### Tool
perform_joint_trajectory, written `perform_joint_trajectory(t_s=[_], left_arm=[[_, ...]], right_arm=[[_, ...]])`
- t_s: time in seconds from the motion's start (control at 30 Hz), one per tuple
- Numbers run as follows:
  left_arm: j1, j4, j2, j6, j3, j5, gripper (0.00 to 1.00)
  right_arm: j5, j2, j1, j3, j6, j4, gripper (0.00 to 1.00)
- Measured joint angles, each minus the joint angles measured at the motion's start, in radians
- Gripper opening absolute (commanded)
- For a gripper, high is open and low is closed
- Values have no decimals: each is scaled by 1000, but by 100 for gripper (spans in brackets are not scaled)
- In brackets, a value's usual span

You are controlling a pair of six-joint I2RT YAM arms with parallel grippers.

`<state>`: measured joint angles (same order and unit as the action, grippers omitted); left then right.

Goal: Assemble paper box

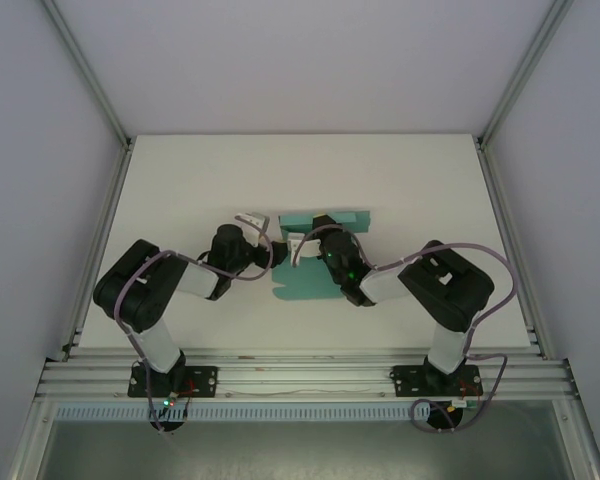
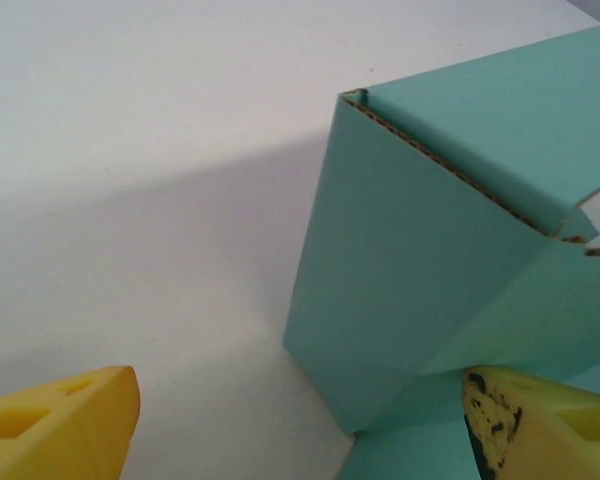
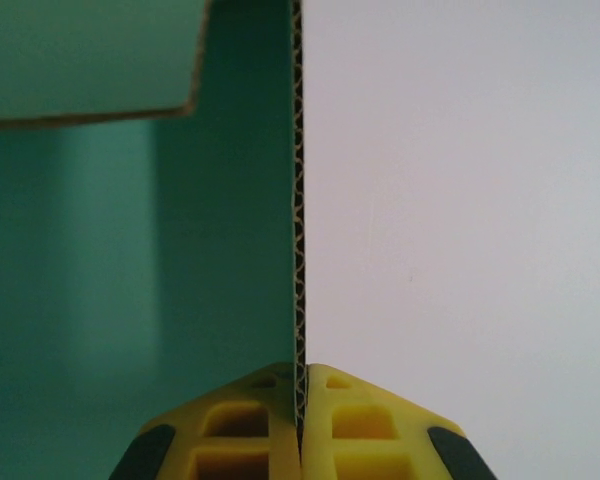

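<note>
- Right wrist view: your right fingers (image 3: 240,425) clamp a wall edge of the paper box (image 3: 80,250).
- Left fingers (image 2: 60,420) spread apart beside it.
- Likely light, stiff card; grip near folds.

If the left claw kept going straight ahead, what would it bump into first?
Most likely the paper box. Its standing teal wall sits just ahead of the open left claw, a bit off to one side. Depth is hard to judge, so how soon is unclear.
</note>
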<state>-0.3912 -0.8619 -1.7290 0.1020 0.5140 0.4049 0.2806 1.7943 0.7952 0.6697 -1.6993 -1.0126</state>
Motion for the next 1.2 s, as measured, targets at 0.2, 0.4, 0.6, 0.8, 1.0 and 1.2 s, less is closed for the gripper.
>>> perform_joint_trajectory(t_s=[0.2, 0.4, 0.6, 0.8, 1.0, 1.2], left_arm=[[-10, 10, -6, -41, 11, 62, 87], [-15, 39, -35, -51, 50, 85, 70], [-23, 38, -76, -47, 90, 85, 65], [-26, 35, -106, -28, 115, 77, 56], [-28, 9, -120, -13, 115, 62, 52], [-29, 3, -146, 6, 149, 51, 39]], right_arm=[[7, 0, 0, 0, 23, 9, 0], [1, 0, 1, 0, 37, 21, 0], [0, -31, 11, 0, 75, 84, 0], [5, -82, 11, 4, 167, 217, 0], [15, -84, 10, 48, 238, 312, 0], [38, -70, 3, 76, 270, 341, 0]])
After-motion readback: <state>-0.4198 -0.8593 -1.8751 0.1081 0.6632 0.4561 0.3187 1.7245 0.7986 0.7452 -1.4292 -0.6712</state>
